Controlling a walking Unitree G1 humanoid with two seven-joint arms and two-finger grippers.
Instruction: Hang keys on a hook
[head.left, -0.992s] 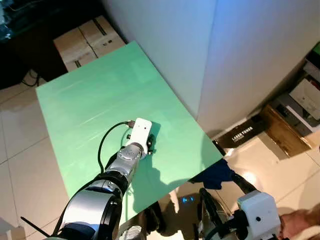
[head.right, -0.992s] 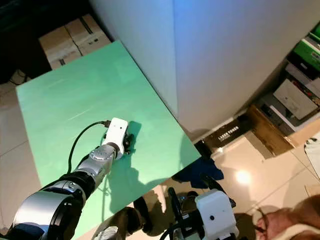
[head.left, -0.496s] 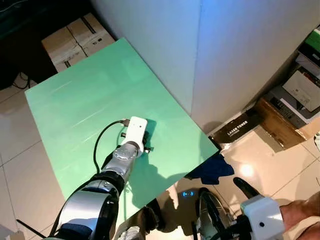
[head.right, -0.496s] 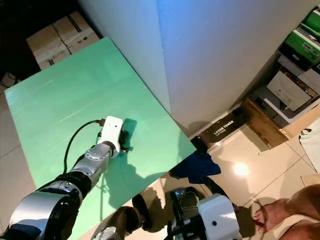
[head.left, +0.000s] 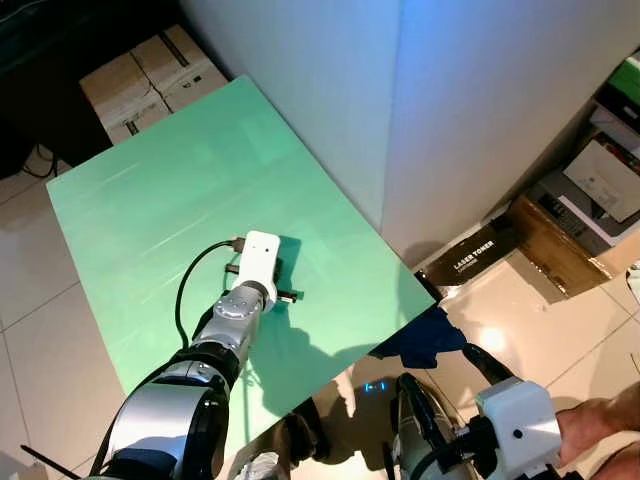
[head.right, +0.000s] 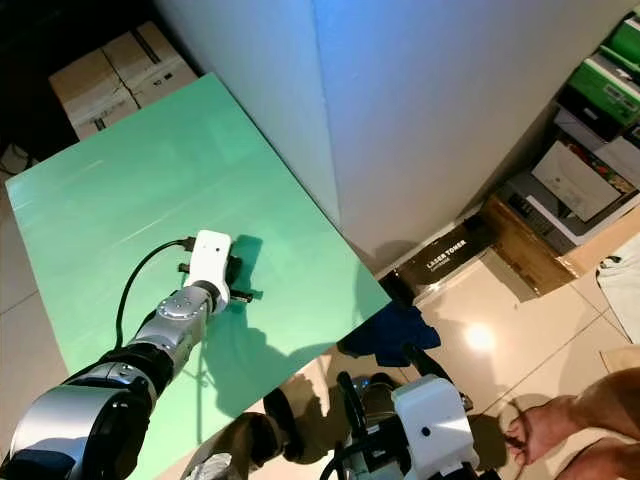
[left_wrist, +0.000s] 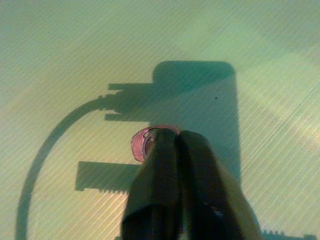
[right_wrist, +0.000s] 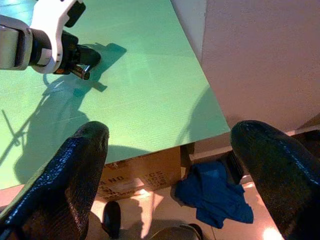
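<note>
The left tool (left_wrist: 176, 145) is reaching out over the green table (head.left: 150, 200), its two black fingers pressed together on a reddish key ring (left_wrist: 142, 145) that is peeking out beside the fingertips. The left wrist view is showing that ring close up, along with the tool's hard shadow and the shadow of the gripper's own toothed bar falling on the table. The eye views are giving what the wrist view cannot: a bar of the gripper itself sticking out sideways toward 3 o'clock from under the white camera housing, low over the table surface near its right-hand edge. Whether the ring is touching the table cannot be told.

The right tool (right_wrist: 170, 170) is hanging higher than the table top, off its near corner, its fingers spread wide apart with nothing between them. Its wrist view is looking down past those fingers at the left tool (right_wrist: 75, 62) beyond. A blue cloth (right_wrist: 215, 195) is lying on the tiled floor at 5 o'clock from the table. At 3 o'clock, against the white wall (head.left: 480, 120), a dark box (head.left: 470, 258) is lying on the floor. Cardboard boxes (head.left: 140, 75) are sitting at 11 o'clock. A person's foot (head.right: 560, 425) is showing at lower right.
</note>
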